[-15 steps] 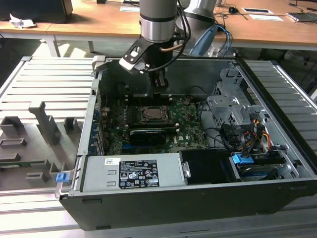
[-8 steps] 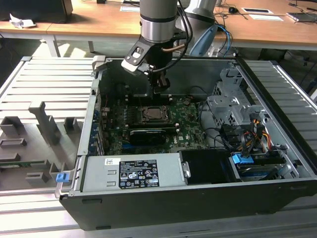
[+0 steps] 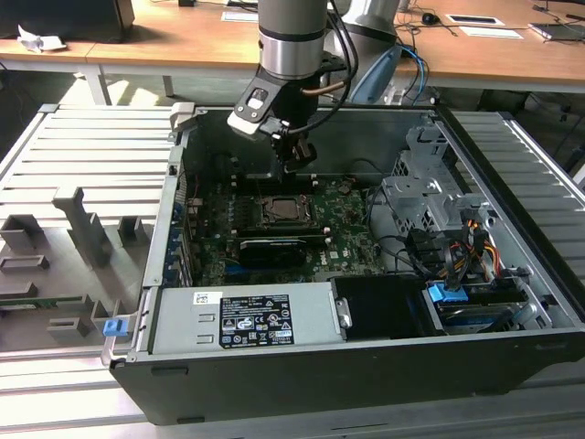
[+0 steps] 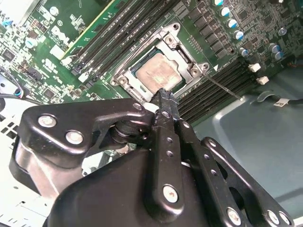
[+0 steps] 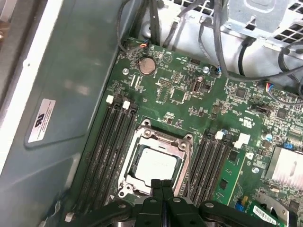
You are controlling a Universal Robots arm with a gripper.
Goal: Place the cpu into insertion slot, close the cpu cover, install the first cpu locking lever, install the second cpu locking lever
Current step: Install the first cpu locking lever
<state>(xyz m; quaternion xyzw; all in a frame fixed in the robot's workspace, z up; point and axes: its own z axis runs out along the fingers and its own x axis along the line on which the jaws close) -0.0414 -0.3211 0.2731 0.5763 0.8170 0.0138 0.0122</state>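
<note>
Fingers [image 5: 156,189] are pressed together with nothing between them. In both wrist views their tips hang over one edge of the cpu cover [image 5: 165,137]; whether they touch it I cannot tell. The cpu [image 5: 154,165] sits in the insertion slot [image 3: 283,210] with its silvery top up, and the dark metal frame of the cover lies flat around it. In the second wrist view a thin locking lever [image 4: 222,86] runs from one corner of the cover out across the neighbouring memory slots [image 4: 208,92], angled away from the socket's edge and not lying along it.

On the exterior view's clock face, the arm [image 3: 292,46] comes down from 12 o'clock into the open computer case [image 3: 366,384], and the slot lies at 6 o'clock from the fingertips, just beneath them on the green board [image 3: 352,242]. A long black card [image 3: 272,249] lies just beside the slot at its 6 o'clock, and the labelled power supply [image 3: 242,315] is further along the same line. A grey drive cage [image 3: 425,187] stands at 3 o'clock from the slot. The case rests on a ribbed metal bench [image 3: 82,146].
</note>
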